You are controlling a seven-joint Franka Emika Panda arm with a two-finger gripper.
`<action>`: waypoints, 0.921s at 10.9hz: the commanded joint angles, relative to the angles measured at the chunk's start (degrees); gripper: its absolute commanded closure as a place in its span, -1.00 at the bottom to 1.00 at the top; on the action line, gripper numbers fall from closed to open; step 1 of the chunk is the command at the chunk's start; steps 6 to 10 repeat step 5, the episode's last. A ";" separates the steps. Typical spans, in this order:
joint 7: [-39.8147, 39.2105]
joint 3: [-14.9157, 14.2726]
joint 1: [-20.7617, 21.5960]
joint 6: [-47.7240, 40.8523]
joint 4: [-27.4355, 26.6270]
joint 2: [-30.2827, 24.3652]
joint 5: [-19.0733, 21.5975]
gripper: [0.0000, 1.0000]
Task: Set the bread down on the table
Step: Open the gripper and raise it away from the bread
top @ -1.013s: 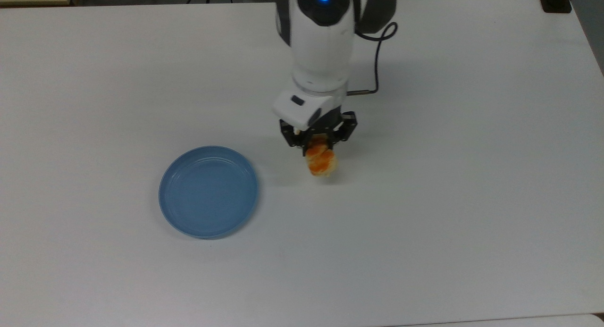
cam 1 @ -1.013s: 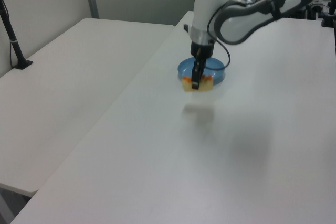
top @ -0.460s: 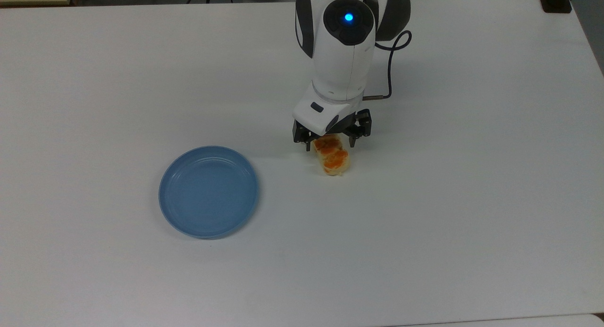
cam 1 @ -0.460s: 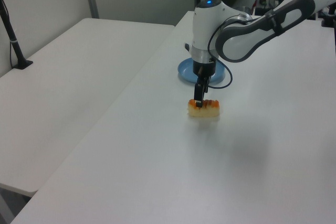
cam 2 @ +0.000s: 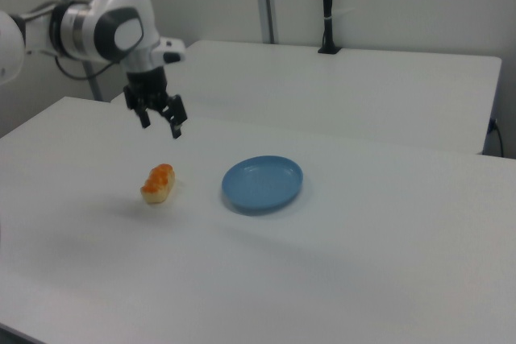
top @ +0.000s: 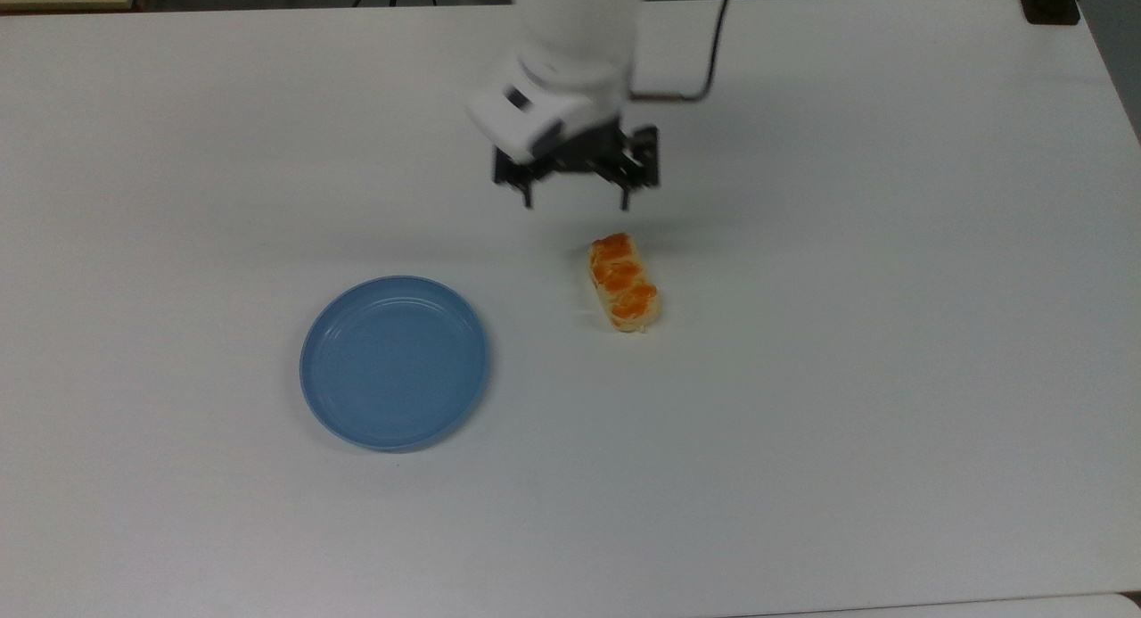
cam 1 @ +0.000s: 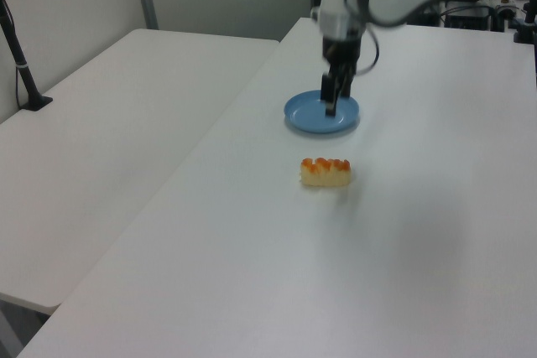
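The bread lies flat on the table, its three orange patches facing up. It is a small oblong bun, and in the top view its long axis runs from upper left to lower right. Nothing touches it. In the left view the bread shows its pale side with the orange tops above, and in the right view the bread sits on the white surface with a soft shadow beside it.

The blue plate rests on the table to the top view's left of the bread and a little lower, near it but apart. The plate holds nothing. In the right view the plate is to the right view's right of the bread; in the left view the plate lies behind the bread.

The claw hangs in the air above the table, released, its two fingers spread wide and holding nothing. In the top view it sits above the bread in the frame, clear of it. In the right view the claw hovers above the bread, and in the left view the claw appears in front of the plate. The white arm reaches in from the right view's left.
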 commanded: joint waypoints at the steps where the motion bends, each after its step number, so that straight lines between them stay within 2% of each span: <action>1: 0.87 6.32 -12.47 -8.11 -0.40 -8.11 -1.61 -1.00; 4: 0.44 6.33 -16.08 -13.22 -0.22 -12.43 -1.71 -1.00; 10: 0.09 6.24 -16.18 -13.58 0.39 -12.43 -1.80 -1.00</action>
